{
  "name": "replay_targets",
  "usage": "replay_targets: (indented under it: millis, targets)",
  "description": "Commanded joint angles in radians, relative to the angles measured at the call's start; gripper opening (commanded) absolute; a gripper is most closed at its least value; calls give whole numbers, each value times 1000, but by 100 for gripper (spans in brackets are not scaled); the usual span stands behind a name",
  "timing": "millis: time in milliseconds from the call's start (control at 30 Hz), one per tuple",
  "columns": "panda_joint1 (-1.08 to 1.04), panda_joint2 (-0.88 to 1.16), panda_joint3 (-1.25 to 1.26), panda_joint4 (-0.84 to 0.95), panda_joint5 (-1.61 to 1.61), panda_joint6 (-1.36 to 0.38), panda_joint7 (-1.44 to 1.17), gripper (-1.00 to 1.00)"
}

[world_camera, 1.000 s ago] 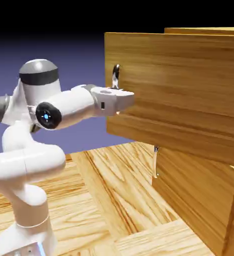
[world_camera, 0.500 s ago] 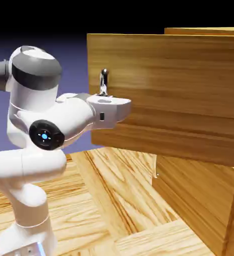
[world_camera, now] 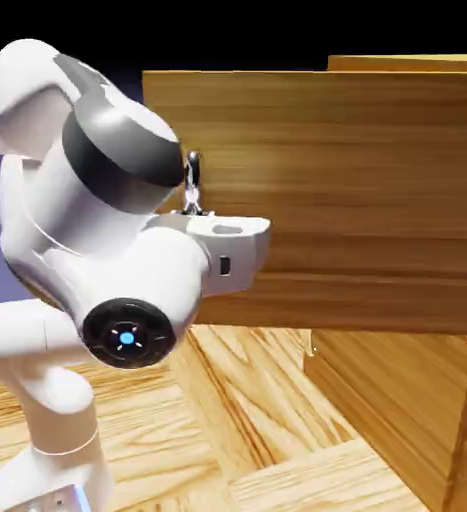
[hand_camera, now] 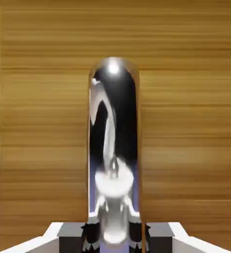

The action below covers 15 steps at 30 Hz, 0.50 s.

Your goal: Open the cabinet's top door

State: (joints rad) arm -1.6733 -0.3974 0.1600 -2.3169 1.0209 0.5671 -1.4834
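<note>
Across the handle [hand_camera: 113, 123] near the top door's free edge, the claw [hand_camera: 115, 239] is closed with fingers either side of the bar, presumably because pulling far from the hinge swings the door [world_camera: 347, 190], standing out from the cabinet [world_camera: 397, 400], more easily.

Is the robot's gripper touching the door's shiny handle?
Touching: the hand view shows the gripper closed on the handle, a fingertip against each side.

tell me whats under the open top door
Under the top door, the wooden floor shows, along with part of the lower panel and a sliver of its silver handle. The rest of that handle is hidden.
</note>
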Motion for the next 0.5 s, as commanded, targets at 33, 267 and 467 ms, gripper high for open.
replay_targets:
  millis: [33, 267, 467]
  targets:
    - [10, 73, 0, 70, -43, -16, -27, -100]
    - [42, 309, 13, 324, -165, -86, -93, -100]
    - [-17, 515, 121, 507, -241, -118, -97, -100]
